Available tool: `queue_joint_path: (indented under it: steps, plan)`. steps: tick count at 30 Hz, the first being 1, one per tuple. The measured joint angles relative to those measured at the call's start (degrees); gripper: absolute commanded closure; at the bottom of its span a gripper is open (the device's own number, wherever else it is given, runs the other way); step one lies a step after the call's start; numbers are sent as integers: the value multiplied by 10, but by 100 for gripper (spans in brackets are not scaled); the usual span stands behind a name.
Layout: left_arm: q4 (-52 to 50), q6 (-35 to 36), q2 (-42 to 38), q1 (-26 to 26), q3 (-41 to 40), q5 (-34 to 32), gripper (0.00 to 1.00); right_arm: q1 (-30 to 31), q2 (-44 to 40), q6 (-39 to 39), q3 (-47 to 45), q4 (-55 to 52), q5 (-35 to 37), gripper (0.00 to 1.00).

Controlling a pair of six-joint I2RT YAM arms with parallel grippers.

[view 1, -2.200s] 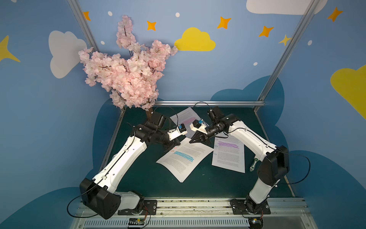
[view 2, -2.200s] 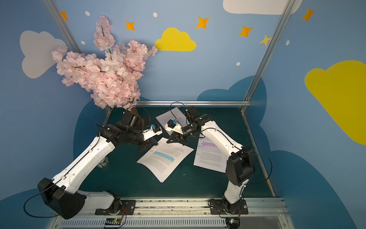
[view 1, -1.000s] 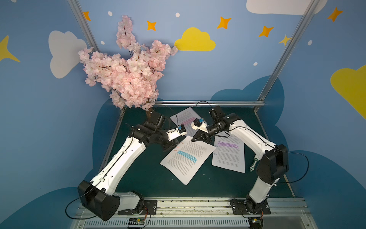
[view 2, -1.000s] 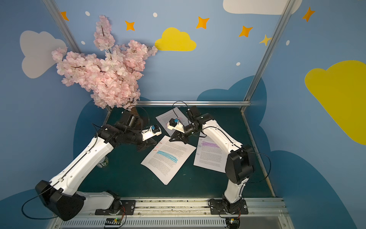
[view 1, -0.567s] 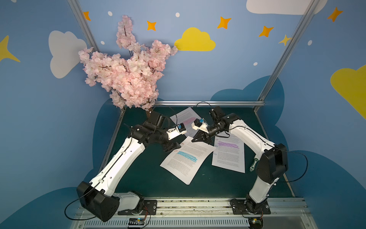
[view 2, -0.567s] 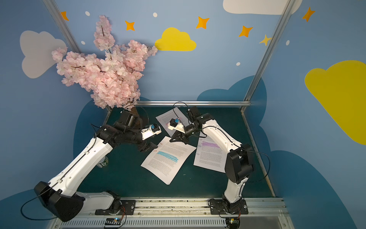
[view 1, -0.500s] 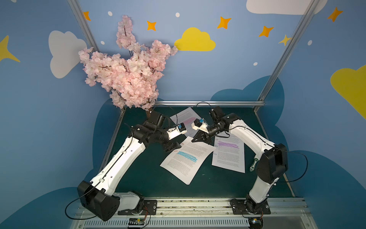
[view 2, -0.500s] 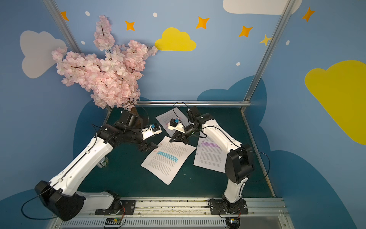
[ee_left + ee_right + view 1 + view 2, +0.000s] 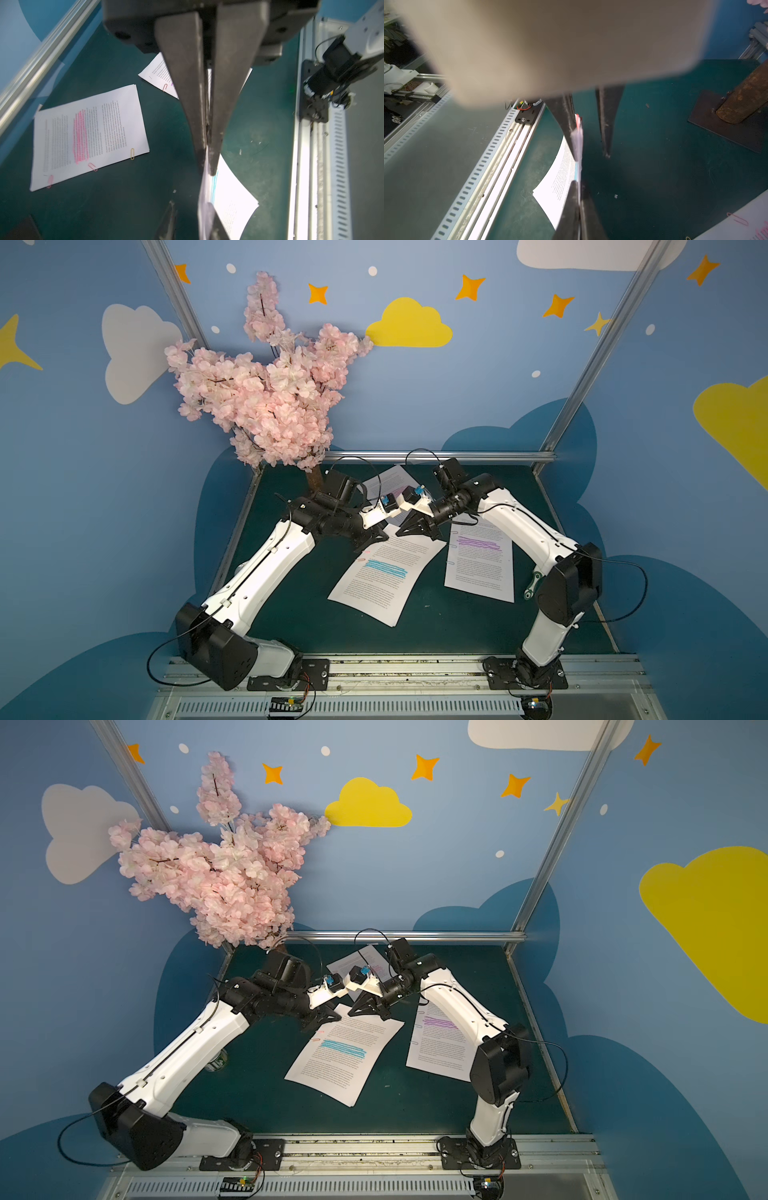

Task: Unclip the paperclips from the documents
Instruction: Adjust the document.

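Observation:
Three white documents lie on the green mat: blue-band [image 9: 386,572] in the middle, purple-band [image 9: 478,568] to its right, pink-band [image 9: 89,133] at the back. My right gripper [image 9: 578,184] is shut on the blue-band sheet's raised far edge. Facing it, my left gripper [image 9: 190,204] is open, with that edge and a red paperclip [image 9: 578,120] lying against one finger [image 9: 566,124]. Another red paperclip [image 9: 360,560] sits on the same edge lower down. Pale paperclips [image 9: 453,546] line the purple-band sheet. Pink [image 9: 92,166] and yellow [image 9: 132,153] paperclips hold the pink-band one.
A pink blossom tree [image 9: 270,398] stands at the back left, its trunk on a black plate [image 9: 726,124] close to the grippers. A metal rail [image 9: 374,672] runs along the front. A small can [image 9: 218,1060] sits under the left arm and a green-and-white tool [image 9: 532,585] by the right arm.
My left gripper's jaws went from shut to apart at the blue-band document's edge. That document shifted slightly to the left. The right gripper kept its grip.

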Motion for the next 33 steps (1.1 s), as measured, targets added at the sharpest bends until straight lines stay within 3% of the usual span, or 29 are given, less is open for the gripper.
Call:
queue_joint_path:
  steps: [6, 7, 11, 13, 15, 20, 33]
  plan:
    - [-8, -10, 6, 2, 9, 26, 98, -3, 2, 0, 10, -6, 0, 100]
    - [-12, -11, 6, 3, 13, 28, 98, -4, 2, 0, 11, -5, 0, 94]
    - [-16, -14, 5, 4, 25, 41, 98, -12, 2, 2, 14, 0, -3, 48]
    - [-16, -17, 2, 9, 36, 47, 98, -25, -1, 7, 6, 12, -9, 34]
    - [-17, -20, -3, 14, 51, 50, 98, -47, -8, 20, -12, 30, -20, 28]
    - [-28, -23, -20, 29, 98, 52, 98, -99, -35, 58, -56, 82, -43, 24]
    - [-28, -60, -64, 80, 134, 57, 98, -136, -74, 188, -125, 255, -118, 24]
